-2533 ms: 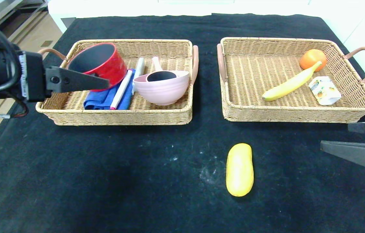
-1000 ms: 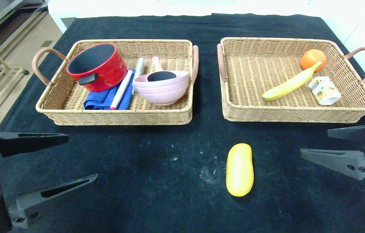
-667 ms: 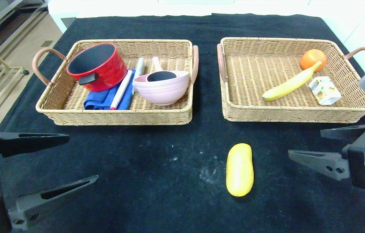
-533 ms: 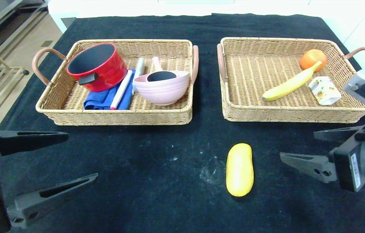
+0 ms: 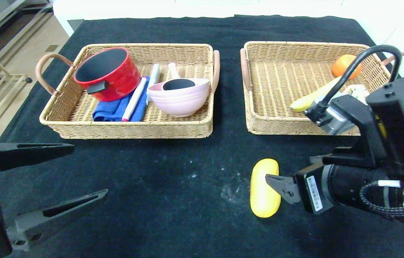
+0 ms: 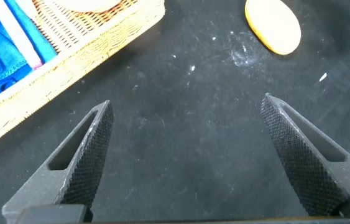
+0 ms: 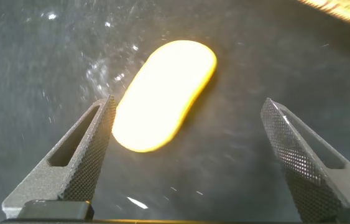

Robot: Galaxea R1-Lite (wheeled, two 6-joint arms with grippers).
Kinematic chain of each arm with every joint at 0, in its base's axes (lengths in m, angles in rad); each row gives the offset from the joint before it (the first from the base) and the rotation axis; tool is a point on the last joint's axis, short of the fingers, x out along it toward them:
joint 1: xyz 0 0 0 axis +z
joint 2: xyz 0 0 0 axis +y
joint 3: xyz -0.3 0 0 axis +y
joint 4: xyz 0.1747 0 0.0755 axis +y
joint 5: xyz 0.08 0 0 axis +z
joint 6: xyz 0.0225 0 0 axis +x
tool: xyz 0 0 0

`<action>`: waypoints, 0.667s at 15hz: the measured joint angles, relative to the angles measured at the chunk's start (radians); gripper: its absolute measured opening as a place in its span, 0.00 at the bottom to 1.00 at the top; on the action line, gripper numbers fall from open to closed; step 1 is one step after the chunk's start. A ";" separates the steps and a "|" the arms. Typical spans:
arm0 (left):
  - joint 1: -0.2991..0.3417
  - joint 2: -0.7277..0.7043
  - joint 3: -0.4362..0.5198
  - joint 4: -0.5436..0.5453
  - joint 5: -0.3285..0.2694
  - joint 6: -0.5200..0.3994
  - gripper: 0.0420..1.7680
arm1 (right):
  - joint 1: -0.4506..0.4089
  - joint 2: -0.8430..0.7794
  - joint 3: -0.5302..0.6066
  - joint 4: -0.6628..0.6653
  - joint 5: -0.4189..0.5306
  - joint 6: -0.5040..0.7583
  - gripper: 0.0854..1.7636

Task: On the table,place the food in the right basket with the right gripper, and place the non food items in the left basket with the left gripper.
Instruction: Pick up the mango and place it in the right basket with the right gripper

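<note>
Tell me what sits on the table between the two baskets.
Nothing: the head view shows only bare black table between the left basket and the right basket.

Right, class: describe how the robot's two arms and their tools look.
Both tools are black claws with two long tapering fingers. The left tool sits on a blocky black wrist. The right tool has cross-hatched finger pads, a thick black cylinder wrist with a white barcode label, a silver camera block and a looping black cable.

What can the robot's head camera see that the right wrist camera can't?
Only the head view shows both wicker baskets: the left basket with a red pot and pink bowl, the right basket with a banana and orange. Only the right wrist view shows both fingers of the right end effector, spread open. Both show the yellow mango on the black table.
</note>
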 joint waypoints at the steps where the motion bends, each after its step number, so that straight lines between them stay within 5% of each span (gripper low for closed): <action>1: 0.000 -0.002 0.001 0.000 0.000 -0.001 0.97 | 0.007 0.026 -0.013 0.001 -0.014 0.033 0.97; 10: 0.000 -0.001 0.009 0.001 -0.001 0.000 0.97 | 0.018 0.198 -0.085 0.013 -0.085 0.243 0.97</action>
